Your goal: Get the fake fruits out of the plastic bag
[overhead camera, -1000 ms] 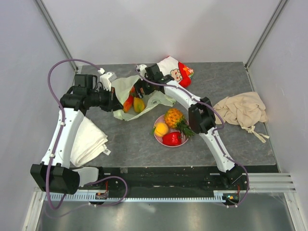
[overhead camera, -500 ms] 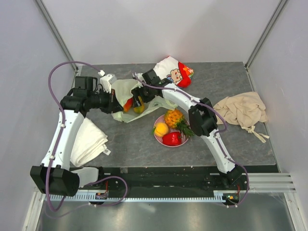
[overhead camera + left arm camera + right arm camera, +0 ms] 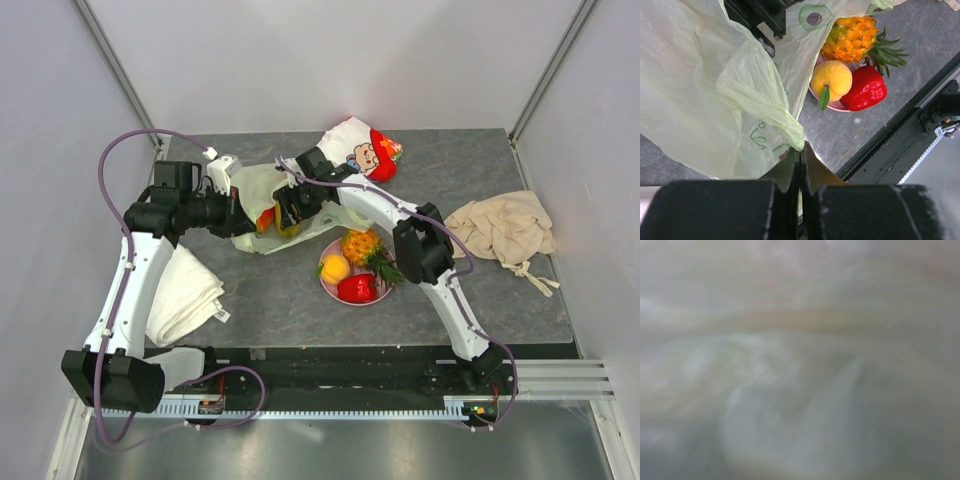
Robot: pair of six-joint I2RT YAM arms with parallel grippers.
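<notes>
The pale-green plastic bag (image 3: 255, 190) lies at the back left of the mat. My left gripper (image 3: 801, 148) is shut on a fold of its film (image 3: 765, 107), holding the mouth up. My right gripper (image 3: 286, 214) reaches into the bag's mouth; its jaws are hidden, and the right wrist view shows only blurred pale film (image 3: 800, 360). An orange-red fruit (image 3: 265, 219) shows inside the bag beside it. On the pink plate (image 3: 326, 283) sit a pineapple (image 3: 361, 243), a peach (image 3: 335, 268) and a red pepper (image 3: 357, 288); the left wrist view shows them too.
A white-and-red cartoon pouch (image 3: 362, 148) lies behind the bag. A beige cloth (image 3: 505, 230) is bunched at the right. A folded white towel (image 3: 185, 292) rests by the left arm. The plate is close to the bag's front right.
My right gripper has moved toward the mat's front from the bag's rim into its mouth, now covering the yellow-red fruit. The left gripper keeps its hold in place.
</notes>
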